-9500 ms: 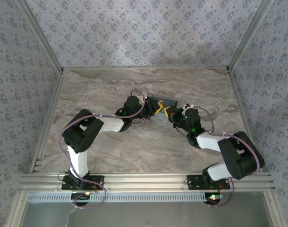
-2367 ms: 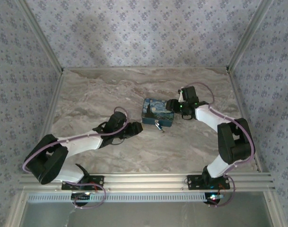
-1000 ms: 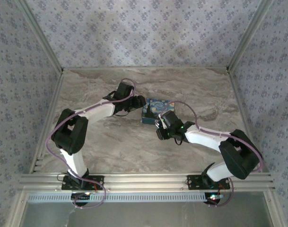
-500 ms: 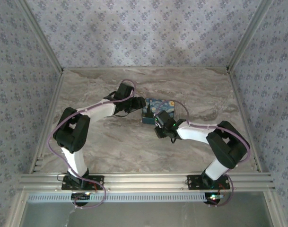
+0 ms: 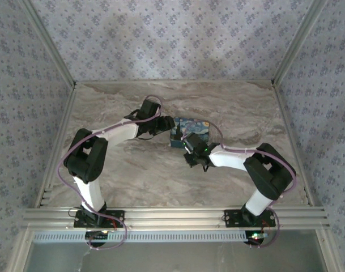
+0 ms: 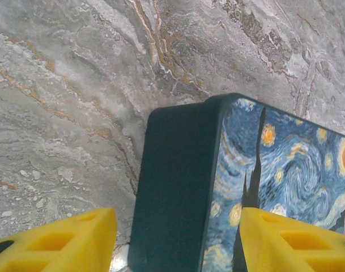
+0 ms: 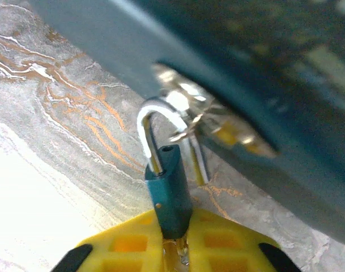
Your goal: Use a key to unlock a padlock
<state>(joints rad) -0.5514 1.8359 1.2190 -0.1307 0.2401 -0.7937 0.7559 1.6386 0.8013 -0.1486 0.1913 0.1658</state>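
The box (image 5: 192, 125) stands mid-tabletop (image 5: 144, 173), the left hand (image 6: 175, 243) spread astride its edge. The right hand (image 7: 173, 228) pinches the foot of the padlock (image 7: 169, 192) hanging at the box's clasp, with what looks like a brassy key (image 7: 175, 248) below. The shackle looks sprung, so the next move is likely unhooking it.

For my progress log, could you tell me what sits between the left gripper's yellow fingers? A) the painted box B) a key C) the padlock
A: in the left wrist view the left gripper stands open, its fingers flanking the painted box's dark side edge.
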